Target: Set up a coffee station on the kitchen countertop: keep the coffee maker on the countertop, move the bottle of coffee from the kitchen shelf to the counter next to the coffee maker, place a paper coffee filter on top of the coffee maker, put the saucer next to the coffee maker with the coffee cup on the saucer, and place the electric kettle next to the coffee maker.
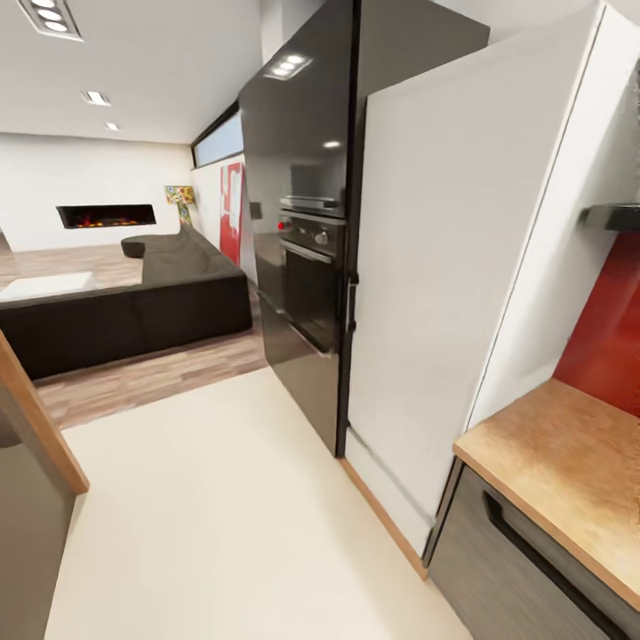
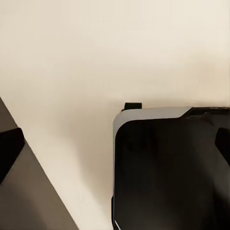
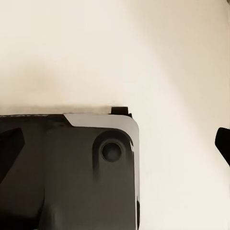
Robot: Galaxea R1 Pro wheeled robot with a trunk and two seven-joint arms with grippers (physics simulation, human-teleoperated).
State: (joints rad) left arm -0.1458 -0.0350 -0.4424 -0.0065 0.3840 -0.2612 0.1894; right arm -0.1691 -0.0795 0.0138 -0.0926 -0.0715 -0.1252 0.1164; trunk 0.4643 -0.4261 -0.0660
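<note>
Robot in transit through the kitchen, none of the coffee things in sight.

From the head camera, a corner of the worktop [image 1: 569, 471] shows at lower right, wood-tone over a grey drawer front [image 1: 516, 569] with a dark handle, and bare where it can be seen; a red backsplash [image 1: 613, 338] rises behind it. Beside it stands a tall white panel [image 1: 444, 267], then a glossy black cabinet [image 1: 298, 133] with a built-in oven [image 1: 311, 267]. The cream floor [image 1: 222, 516] runs toward a lounge with a dark sofa [image 1: 133, 311] and a lit fireplace [image 1: 107, 216]. Both wrist cameras look down at the pale floor and the robot's dark base [image 2: 167, 167]. Of the left pincer [image 2: 115, 143] and the right pincer [image 3: 115, 143], only dark fingertip edges appear at the frame sides, far apart with nothing between them: both released.
</note>
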